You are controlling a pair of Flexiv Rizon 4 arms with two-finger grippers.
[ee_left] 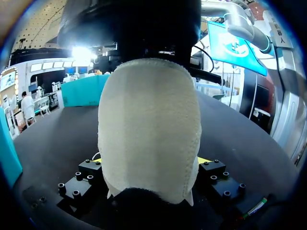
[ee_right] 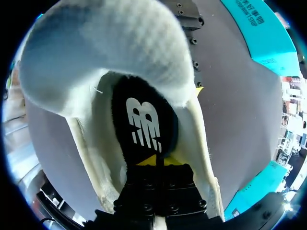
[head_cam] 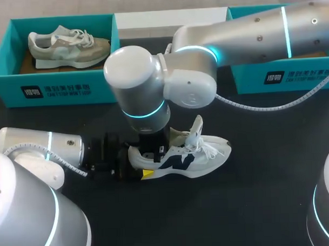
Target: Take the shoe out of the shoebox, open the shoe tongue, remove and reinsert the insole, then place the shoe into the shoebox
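Surface (head_cam: 253,195): dark, carrying two shoeboxes and two shoes.

Shoeboxes, count 2. Both are teal and stand along the far edge. The left shoebox (head_cam: 55,86) is at the far left corner. The right shoebox (head_cam: 284,78) is at the far right and partly covered by the right arm.

Shoes, count 2. The grey shoe (head_cam: 67,48) lies inside the left shoebox. The white shoe (head_cam: 187,154) (ee_left: 148,124) (ee_right: 110,52) stands on its sole on the bare surface near the middle, outside both boxes. Its heel points toward the left edge and its toe toward the right edge. Its tongue (head_cam: 196,130) is pulled upright with the laces loose.

Claws, count 2.
- Left claw (head_cam: 138,163) (ee_left: 151,163): comes in low from the left edge and is clenched on the heel of the white shoe, one finger on each side.
- Right claw (head_cam: 155,153) (ee_right: 156,162): reaches straight down into the shoe opening. Its yellow tips are pressed together at the middle of the insole (ee_right: 144,120). The tips appear closed, but it cannot be made out whether the insole's edge is pinched between them.

Insole, count 1: black with a white mark, lying flat inside the white shoe.
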